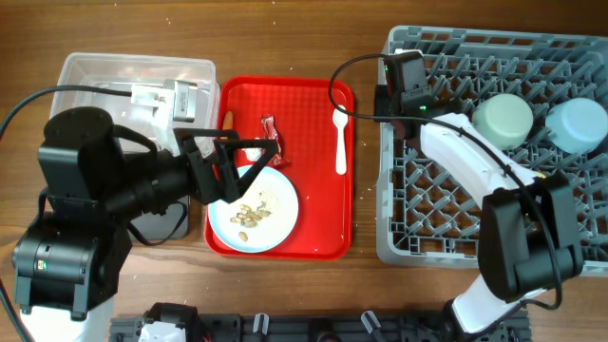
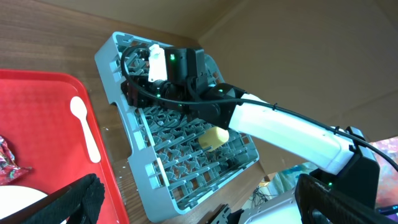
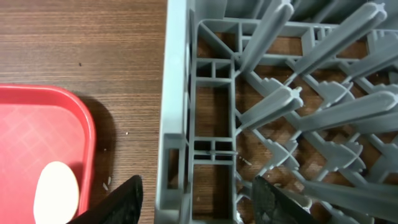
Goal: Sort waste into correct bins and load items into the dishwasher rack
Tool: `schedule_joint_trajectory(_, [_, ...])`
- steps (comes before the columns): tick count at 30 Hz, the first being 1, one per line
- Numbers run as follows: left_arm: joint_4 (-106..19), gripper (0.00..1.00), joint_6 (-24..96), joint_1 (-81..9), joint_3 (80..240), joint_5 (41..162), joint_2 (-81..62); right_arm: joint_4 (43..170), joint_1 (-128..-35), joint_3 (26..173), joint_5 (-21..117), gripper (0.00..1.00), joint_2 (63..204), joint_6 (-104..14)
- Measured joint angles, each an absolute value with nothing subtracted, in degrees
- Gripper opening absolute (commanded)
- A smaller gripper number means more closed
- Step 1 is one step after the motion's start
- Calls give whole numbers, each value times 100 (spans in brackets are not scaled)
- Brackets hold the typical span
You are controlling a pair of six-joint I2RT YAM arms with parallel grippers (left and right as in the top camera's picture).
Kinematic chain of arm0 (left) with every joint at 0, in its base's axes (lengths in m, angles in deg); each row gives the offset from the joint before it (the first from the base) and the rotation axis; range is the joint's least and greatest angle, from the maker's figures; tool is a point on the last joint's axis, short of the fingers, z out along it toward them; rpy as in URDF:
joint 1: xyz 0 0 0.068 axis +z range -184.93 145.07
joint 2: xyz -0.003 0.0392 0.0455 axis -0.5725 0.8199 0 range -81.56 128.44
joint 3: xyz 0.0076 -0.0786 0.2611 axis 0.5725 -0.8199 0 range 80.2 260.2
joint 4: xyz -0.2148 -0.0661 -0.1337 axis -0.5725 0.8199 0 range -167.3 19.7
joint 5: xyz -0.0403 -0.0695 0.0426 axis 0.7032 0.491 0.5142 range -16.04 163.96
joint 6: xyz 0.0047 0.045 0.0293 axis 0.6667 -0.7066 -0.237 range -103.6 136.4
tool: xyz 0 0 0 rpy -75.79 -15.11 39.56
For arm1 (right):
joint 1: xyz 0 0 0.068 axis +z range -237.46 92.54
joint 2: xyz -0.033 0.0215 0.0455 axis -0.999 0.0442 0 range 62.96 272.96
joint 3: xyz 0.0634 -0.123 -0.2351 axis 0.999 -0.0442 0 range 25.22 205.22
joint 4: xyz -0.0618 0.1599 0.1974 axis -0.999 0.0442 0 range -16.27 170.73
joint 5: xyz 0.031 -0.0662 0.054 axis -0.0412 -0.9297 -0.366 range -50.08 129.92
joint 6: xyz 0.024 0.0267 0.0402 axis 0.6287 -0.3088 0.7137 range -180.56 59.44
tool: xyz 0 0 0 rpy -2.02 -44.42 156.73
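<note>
- Right gripper (image 3: 199,208), fingers wide apart and empty, straddles the moulded grey wall of the dishwasher rack (image 1: 427,218) at the table's right edge.
- Racked, I judge: matte pale green bowl (image 1: 502,119), pale blue bowl (image 1: 578,123) and yellow cup (image 2: 214,138), among the pegs.
- Left to do: the glossy white spoon (image 1: 340,142), crinkled candy wrapper (image 1: 271,130) and round plate (image 1: 280,230) with beige scraps (image 1: 252,214), all on the smooth red tray (image 1: 318,218) mid-table.
- Left gripper (image 1: 275,150) hovers over the plate; it is spread wide.
</note>
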State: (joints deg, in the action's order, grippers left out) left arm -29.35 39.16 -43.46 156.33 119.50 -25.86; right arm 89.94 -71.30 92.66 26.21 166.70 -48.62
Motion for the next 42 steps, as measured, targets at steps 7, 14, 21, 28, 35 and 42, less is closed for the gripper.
schedule_joint_trajectory(7, [-2935, 100, 3916, -4346, 15633, 11950, -2586, 9162, -7128, 9277, 3628, 57, 15964, -4625])
schedule_joint_trajectory(14, [-2938, 100, 3916, -4346, 15633, 11952, -2586, 10296, -7128, 9294, 3847, 44, 15912, -3358])
schedule_joint_trajectory(21, [-2938, 100, 3916, -4346, 15633, 11950, -2586, 10924, -7154, 9294, 3851, 16, 15931, -2877])
schedule_joint_trajectory(28, [-2938, 100, 3916, -4346, 15633, 11950, -2586, 10952, -7148, 9423, 3772, 4, 16205, -3021])
schedule_joint_trajectory(35, [-2938, 100, 3916, -4346, 15633, 11950, -2586, 10847, -7110, 9476, 3560, 4, 16309, -3415])
schedule_joint_trajectory(42, [-2938, 100, 3916, -4346, 15633, 11952, -2586, 10777, -7102, 9456, 3556, 4, 16430, -4245])
